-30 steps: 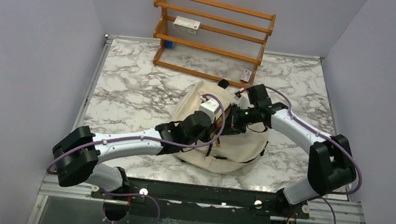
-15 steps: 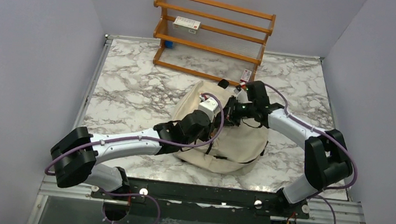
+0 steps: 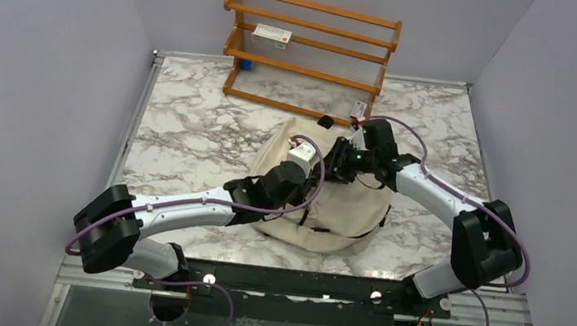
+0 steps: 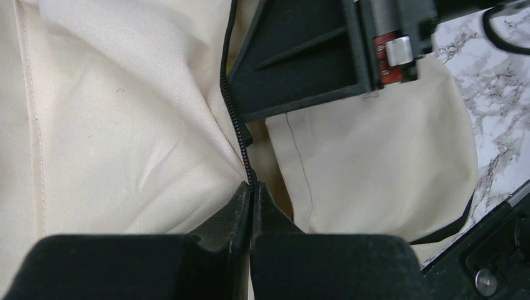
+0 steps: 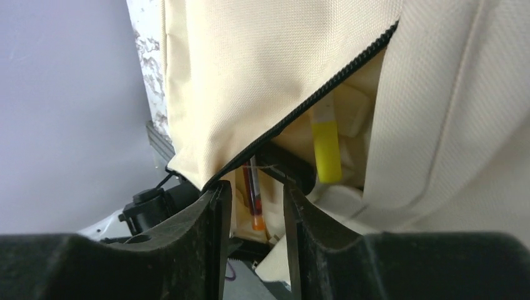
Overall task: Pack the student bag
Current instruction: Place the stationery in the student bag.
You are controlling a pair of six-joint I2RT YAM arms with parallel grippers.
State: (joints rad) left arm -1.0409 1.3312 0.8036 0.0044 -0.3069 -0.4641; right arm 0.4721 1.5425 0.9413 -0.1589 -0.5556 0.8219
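The student bag (image 3: 337, 210) is a cream fabric backpack lying in the middle of the marble table. My left gripper (image 4: 252, 189) is shut on the bag's black zipper edge (image 4: 232, 106), holding that side of the mouth up. My right gripper (image 5: 256, 195) is at the bag's open mouth (image 5: 337, 119), and its jaws stand apart without touching anything. Just beyond its fingers a thin dark red pen with an orange tip (image 5: 254, 199) lies inside the bag. A yellow marker (image 5: 327, 147) sits deeper in. In the top view both grippers meet over the bag's upper middle (image 3: 325, 171).
A wooden rack (image 3: 310, 51) stands at the back of the marble table (image 3: 191, 127). It holds a white box (image 3: 272, 36) and a blue item (image 3: 244, 64). A small red-and-white item (image 3: 359, 108) lies by its right foot. Grey walls close in both sides.
My right gripper has shifted a little toward the back over the bag's mouth and its jaws have parted. The left arm still holds the zipper edge in the same place.
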